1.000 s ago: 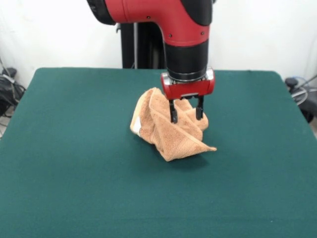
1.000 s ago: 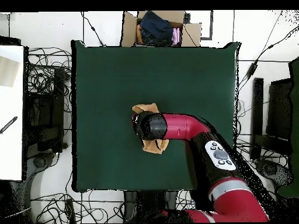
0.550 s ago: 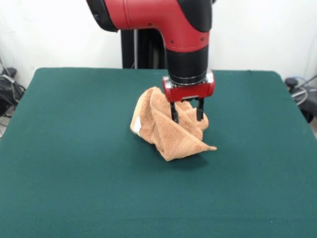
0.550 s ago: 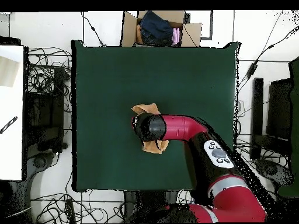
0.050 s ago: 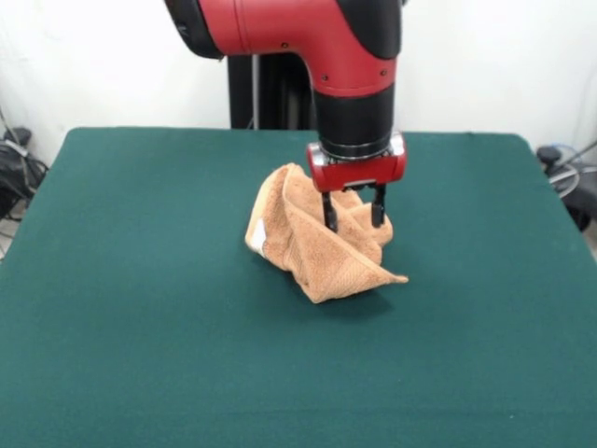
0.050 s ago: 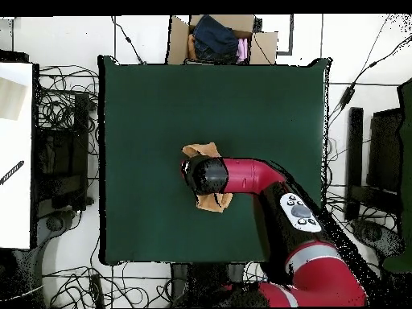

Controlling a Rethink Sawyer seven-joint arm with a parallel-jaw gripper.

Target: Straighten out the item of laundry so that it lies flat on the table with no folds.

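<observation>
Front view shows the towel [image 5: 317, 243] bunched in a crumpled heap near the middle of the bench [image 5: 140, 355], one corner poking out toward the camera side. Over its far part hangs the claw [image 5: 354, 212], fingers spread, tips at the cloth but pinching nothing. My judgement: close on a single outer layer or a free corner, not the thick bunch, so a pull opens folds. Green felt lies bare all round; overhead, cables and a cardboard box [image 6: 223, 38] of clothes edge it.

Rough looped terry cloth towel [image 5: 317, 247], matt felt-like green table [image 5: 140, 308], glossy red plastic arm [image 5: 298, 37]
</observation>
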